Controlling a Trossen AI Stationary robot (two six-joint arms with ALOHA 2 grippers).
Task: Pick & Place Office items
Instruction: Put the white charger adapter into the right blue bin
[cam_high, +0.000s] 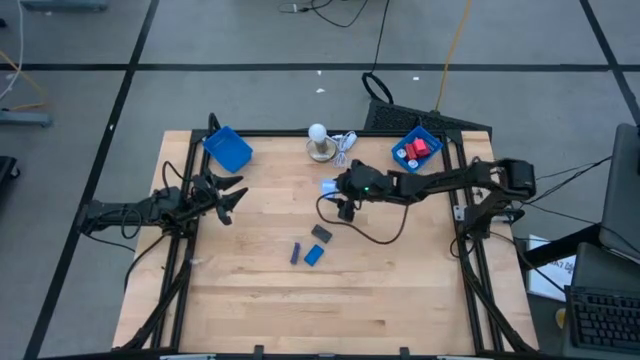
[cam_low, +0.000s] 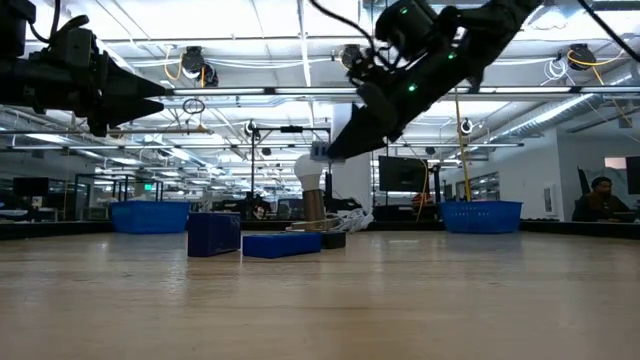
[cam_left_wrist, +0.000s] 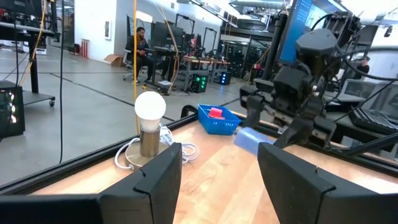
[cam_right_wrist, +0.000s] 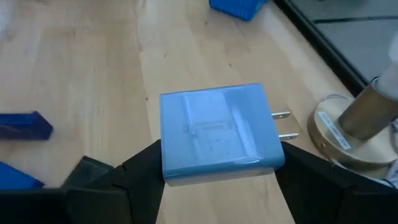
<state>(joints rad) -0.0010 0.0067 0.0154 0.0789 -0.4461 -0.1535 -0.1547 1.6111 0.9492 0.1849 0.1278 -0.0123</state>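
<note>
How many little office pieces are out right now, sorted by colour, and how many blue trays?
Light blue piece, a plug-in block held off the table by the right gripper: 1
Blue pieces on the table: 2
Dark grey piece: 1
Red pieces in the right tray: at least 1; cannot separate them
Blue trays: 2
Total: at least 5 pieces, 2 trays

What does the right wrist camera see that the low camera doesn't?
Only the right wrist view: the light blue block has two metal prongs, held between the right gripper fingers. Only the low view: the left gripper raised and open, and both blue trays. Both: the lamp base and wooden table.
</note>
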